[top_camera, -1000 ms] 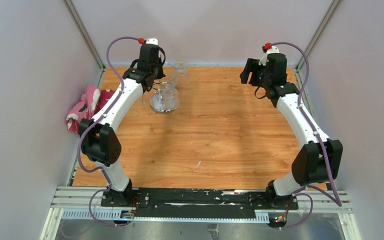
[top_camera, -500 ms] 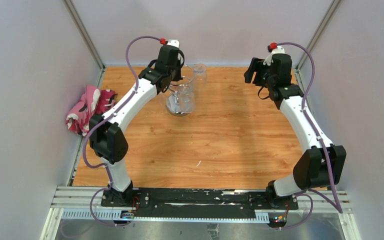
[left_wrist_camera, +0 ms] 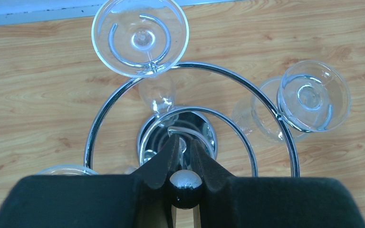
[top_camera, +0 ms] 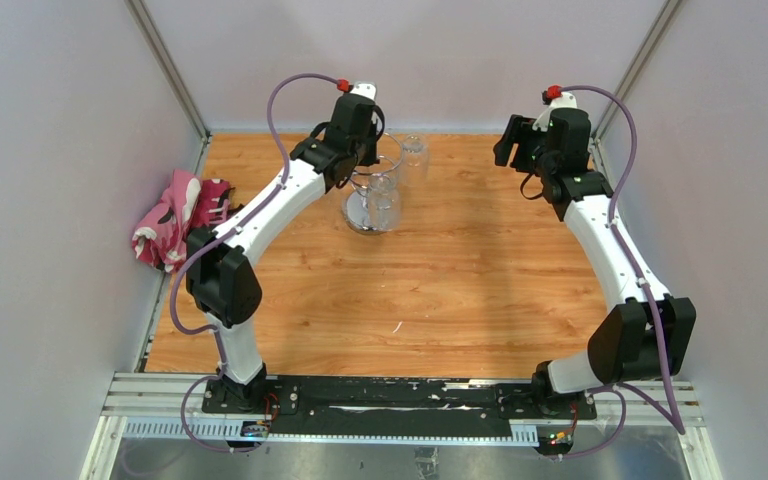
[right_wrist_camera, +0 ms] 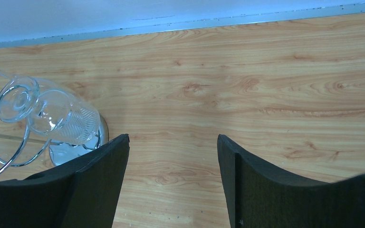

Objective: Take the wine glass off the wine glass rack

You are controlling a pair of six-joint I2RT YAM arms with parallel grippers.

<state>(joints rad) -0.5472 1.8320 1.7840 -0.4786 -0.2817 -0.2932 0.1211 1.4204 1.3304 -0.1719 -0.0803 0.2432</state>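
Shifted rightward across the light wooden table (top_camera: 460, 290) since a second ago, the shiny chrome wire wine glass rack (top_camera: 371, 208) is now seen near the far edge, left of centre. It is gripped by the left gripper (left_wrist_camera: 183, 145), whose jaws are narrowed onto the round chrome ball knob (left_wrist_camera: 186, 183) atop the post. Clear stemmed wine glasses (left_wrist_camera: 140, 37) are hung upside down in the rings. The right gripper (right_wrist_camera: 173, 142) is spread wide, with nothing held, well apart from the rack.
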